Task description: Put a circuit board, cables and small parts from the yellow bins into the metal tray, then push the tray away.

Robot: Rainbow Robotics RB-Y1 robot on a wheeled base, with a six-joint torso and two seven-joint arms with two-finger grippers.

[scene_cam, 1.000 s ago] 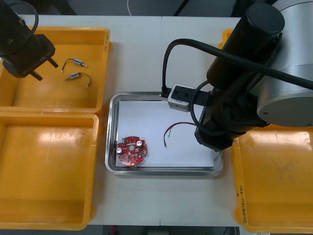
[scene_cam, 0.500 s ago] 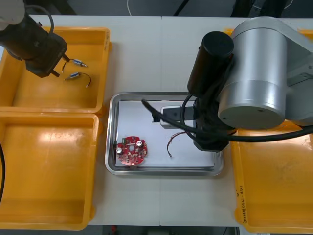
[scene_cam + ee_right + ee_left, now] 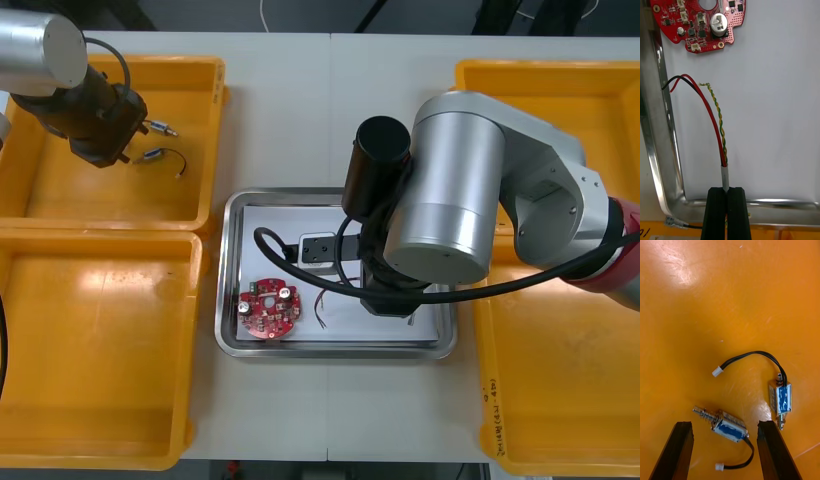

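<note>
The light counter (image 3: 290,120) is taken up at its sides by yellow bins: two on the left (image 3: 60,205) (image 3: 100,340) and two on the right (image 3: 600,90) (image 3: 560,400). Between them the metal tray (image 3: 228,270) is placed, white inside. In the front view a large part of it is hidden by the right arm, which is bent over it.

The round red circuit board (image 3: 268,309) is laid in the near left part of the tray. The right hand (image 3: 728,189) is held over the right half of the tray and is clamped on the grey sleeve of the cable (image 3: 715,120), the fingers almost together. The red, black and twisted yellow-green wires are stretched over the white floor toward the board, apart from it.

The left hand (image 3: 723,423) is held over the far left bin with its fingers wide apart. Two small metal parts with black leads are seen on the bin's floor: one (image 3: 728,426) between the fingers, the other (image 3: 780,399) just beside one finger.
</note>
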